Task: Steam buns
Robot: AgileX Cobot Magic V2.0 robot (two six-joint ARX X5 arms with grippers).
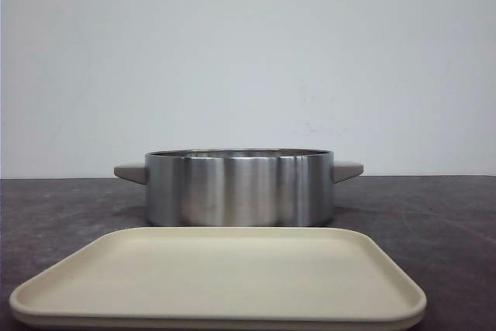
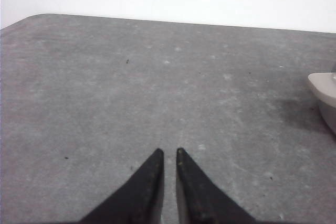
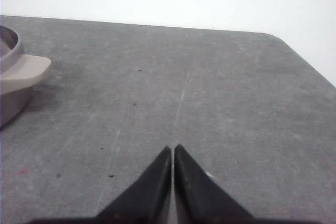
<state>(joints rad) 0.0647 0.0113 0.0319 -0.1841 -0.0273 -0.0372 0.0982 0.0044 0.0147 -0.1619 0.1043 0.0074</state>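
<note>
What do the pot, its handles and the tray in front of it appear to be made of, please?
The pot looks like brushed stainless steel: silvery, with soft vertical reflections on its wall. Its handles look like matte beige-grey plastic or silicone, with no shine. The tray seems to be matte cream plastic or melamine, smooth with a rounded rim.

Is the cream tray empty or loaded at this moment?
Empty: the front view shows the tray bare, with no buns on it, in front of the steel pot.

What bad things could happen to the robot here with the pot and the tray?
The cream tray lies right in front of the steel pot, so an arm reaching forward might bump either one. The pot's handles stick out toward both grippers. No buns show in any view, so the left gripper and right gripper, jaws together, have nothing to pick.
</note>
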